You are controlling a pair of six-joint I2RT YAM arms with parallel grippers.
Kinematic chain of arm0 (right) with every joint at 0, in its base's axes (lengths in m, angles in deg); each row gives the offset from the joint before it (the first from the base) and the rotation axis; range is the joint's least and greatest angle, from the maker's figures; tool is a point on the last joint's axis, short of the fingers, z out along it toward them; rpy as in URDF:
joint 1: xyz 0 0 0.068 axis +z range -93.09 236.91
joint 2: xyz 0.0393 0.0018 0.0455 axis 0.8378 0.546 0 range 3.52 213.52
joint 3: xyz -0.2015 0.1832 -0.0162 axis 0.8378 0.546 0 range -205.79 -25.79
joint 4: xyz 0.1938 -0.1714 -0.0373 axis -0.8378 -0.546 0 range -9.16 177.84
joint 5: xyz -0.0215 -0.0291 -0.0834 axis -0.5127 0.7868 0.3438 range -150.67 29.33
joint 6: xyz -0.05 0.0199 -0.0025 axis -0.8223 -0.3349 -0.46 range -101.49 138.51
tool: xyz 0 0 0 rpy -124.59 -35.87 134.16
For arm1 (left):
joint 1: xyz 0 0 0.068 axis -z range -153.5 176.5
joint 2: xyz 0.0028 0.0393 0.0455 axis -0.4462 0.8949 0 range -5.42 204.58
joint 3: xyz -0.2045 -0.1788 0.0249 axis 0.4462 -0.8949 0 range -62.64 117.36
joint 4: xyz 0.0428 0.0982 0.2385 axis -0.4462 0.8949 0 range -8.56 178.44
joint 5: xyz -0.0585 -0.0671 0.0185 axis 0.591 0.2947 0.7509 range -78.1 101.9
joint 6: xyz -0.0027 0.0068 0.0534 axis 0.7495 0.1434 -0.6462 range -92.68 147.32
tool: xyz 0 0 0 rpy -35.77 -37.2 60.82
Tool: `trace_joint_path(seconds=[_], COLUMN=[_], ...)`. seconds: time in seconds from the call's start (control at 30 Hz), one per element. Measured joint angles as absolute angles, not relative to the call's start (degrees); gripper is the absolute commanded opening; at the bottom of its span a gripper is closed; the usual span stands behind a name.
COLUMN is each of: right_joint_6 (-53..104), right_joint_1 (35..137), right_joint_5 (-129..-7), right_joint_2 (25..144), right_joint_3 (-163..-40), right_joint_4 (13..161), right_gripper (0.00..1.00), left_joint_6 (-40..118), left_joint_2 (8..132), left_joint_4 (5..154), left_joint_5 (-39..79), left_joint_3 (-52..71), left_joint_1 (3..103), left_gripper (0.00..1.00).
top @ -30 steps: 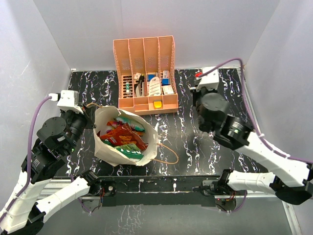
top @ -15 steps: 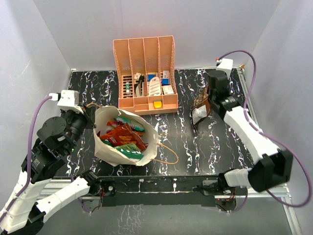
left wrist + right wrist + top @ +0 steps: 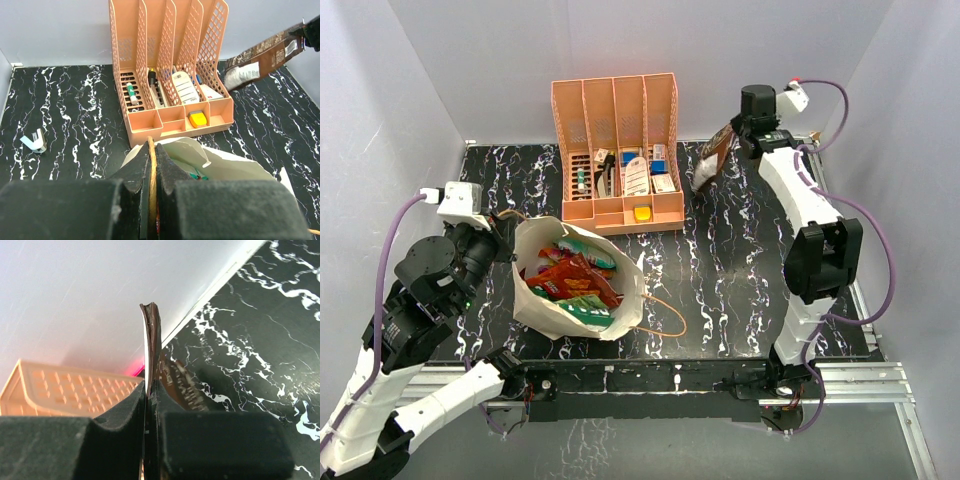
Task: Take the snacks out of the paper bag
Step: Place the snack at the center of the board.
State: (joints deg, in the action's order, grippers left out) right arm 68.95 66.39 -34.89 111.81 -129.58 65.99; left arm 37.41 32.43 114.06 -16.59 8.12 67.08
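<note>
The paper bag (image 3: 533, 305) stands open on the left of the table, with red, orange and green snacks (image 3: 570, 278) packed inside. My left gripper (image 3: 505, 228) is at the bag's back left rim. In the left wrist view it (image 3: 151, 147) is shut on the bag's cord handle (image 3: 151, 160), with the bag's mouth (image 3: 225, 162) just beyond. My right gripper (image 3: 735, 135) is raised at the back right, shut on a dark brown snack packet (image 3: 710, 160) that hangs beside the organizer. In the right wrist view the packet (image 3: 152, 340) sticks up edge-on from the shut jaws (image 3: 150, 385).
The peach slotted organizer (image 3: 617, 110) with small boxes and bottles stands at the back centre. The bag's second cord handle (image 3: 665, 310) lies looped on the table to its right. A small white and blue clip (image 3: 34, 141) lies on the table's left. White walls close in the sides and back.
The right arm has swung from over the table's right middle to the back, lowering the brown packet beside the organizer. The left arm and bag have not moved.
</note>
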Motion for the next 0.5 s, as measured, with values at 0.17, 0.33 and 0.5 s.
trace_joint_path(seconds=[0.17,0.33,0.5], right_joint_6=[78.24,82.08,83.88], right_joint_1=[61.03,57.14,57.03], right_joint_5=[-32.99,-30.6,-29.55], right_joint_2=[107.6,96.73,82.07], right_joint_3=[-115.31,-87.9,-65.04], right_joint_4=[68.22,69.99,73.53], right_gripper=[0.07,0.08,0.1], left_joint_6=[37.51,37.8,38.19], left_joint_2=[32.41,32.43,32.65], left_joint_4=[114.09,114.06,113.78], left_joint_5=[-16.31,-15.65,-14.76], left_joint_3=[8.12,8.12,8.01], left_joint_1=[67.08,67.08,67.08], left_gripper=[0.0,0.0,0.0])
